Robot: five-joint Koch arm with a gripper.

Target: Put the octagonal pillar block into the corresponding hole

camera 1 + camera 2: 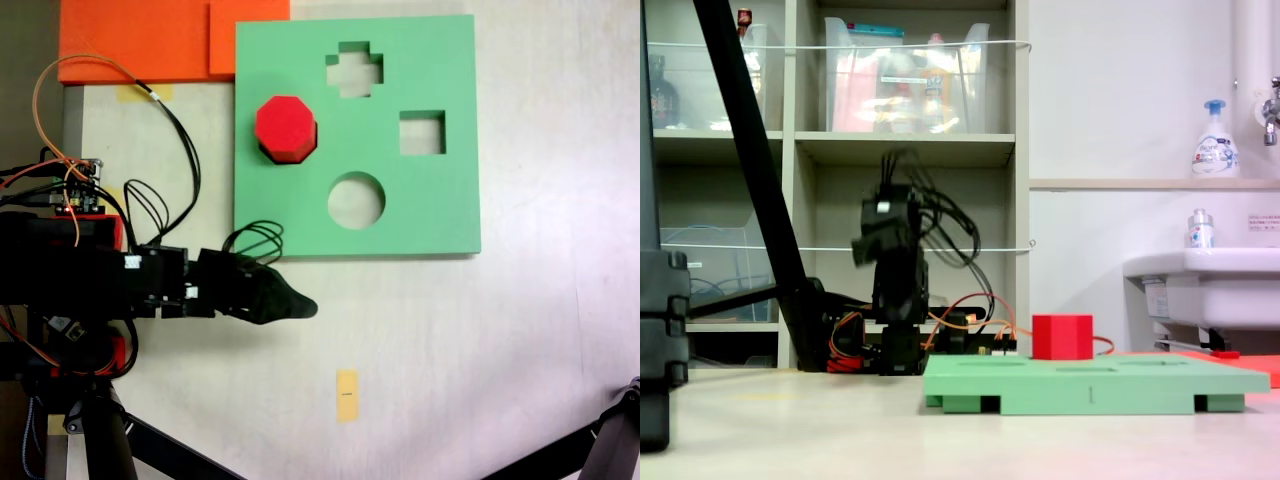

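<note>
The red octagonal pillar block (286,126) stands upright in the upper-left part of the green foam board (450,215). Its eight-sided top sits above the board's surface. From the side, the block (1062,337) sticks up well above the board (1090,385). The eight-sided hole is hidden beneath the block, and I cannot tell how deep the block sits in it. My gripper (303,305) hovers off the board, below its lower-left corner and apart from the block, pointing right. A single dark tip shows. In the other fixed view the gripper (883,240) faces the camera as a dark mass.
The board also has a cross-shaped cutout (354,70), a square cutout (422,133) and a round cutout (356,200). Orange foam sheets (150,40) lie at the upper left. A yellow tape strip (347,395) marks the table. Tripod legs (160,445) cross the bottom corners.
</note>
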